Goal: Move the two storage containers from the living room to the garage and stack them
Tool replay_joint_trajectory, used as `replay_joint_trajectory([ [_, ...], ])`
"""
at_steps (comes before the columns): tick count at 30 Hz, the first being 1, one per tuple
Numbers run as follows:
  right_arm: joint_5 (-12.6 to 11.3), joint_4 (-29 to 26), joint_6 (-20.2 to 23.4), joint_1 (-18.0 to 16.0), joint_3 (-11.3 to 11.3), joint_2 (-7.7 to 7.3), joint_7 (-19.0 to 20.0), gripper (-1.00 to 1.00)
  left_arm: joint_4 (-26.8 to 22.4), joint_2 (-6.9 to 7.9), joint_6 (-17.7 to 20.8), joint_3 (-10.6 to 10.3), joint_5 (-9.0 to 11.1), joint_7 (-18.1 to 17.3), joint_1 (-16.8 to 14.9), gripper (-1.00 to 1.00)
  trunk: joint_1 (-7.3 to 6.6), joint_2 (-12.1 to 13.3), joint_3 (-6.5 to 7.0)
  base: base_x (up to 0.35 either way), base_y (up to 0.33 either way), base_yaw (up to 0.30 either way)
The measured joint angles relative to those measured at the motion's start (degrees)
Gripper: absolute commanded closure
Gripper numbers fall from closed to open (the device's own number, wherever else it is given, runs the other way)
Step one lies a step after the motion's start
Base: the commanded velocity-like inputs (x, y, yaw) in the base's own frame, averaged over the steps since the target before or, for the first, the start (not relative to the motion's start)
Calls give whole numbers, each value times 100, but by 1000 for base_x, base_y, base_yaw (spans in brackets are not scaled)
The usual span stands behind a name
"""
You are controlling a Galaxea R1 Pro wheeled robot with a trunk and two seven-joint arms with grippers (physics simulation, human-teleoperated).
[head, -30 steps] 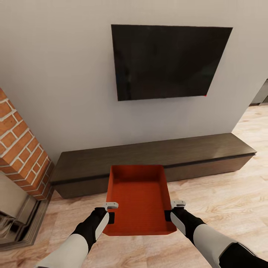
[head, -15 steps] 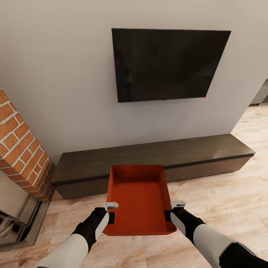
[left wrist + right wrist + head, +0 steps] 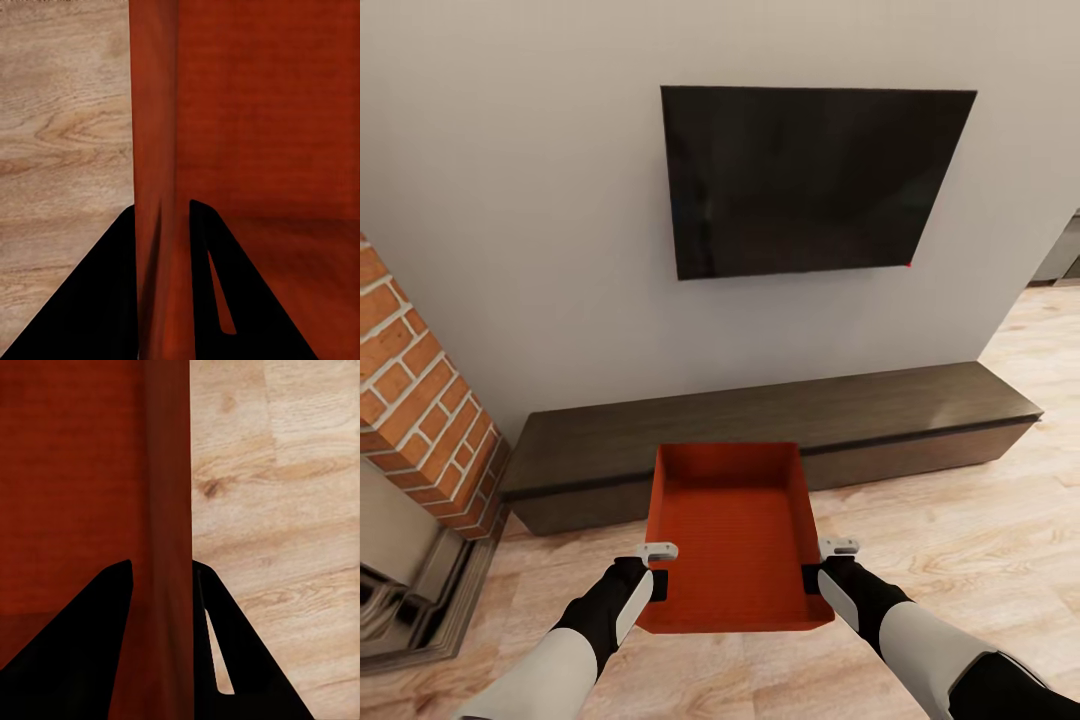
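Head view: rectangular red-orange plastic container (image 3: 730,540)

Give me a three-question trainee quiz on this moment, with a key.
1. True or false: the storage container rests on the cabinet.
2. Each gripper clamps which part of the container? A) a side wall B) the base C) the far end wall
3. Fill in: the floor under the container is light ____ plank.

Key: 1. False; the left gripper and the right gripper hold it up in front of the cabinet. 2. A; the wrist views show fingers either side of a wall. 3. wood.
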Motion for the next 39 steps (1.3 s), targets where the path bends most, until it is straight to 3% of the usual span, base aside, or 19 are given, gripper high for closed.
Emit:
replay_joint_trajectory([
  [39,-2,-67,1,1,4,-16,-23,100,-41,0,-14,-2,-3,0,0,100,-858,1567,702,0,0,0],
])
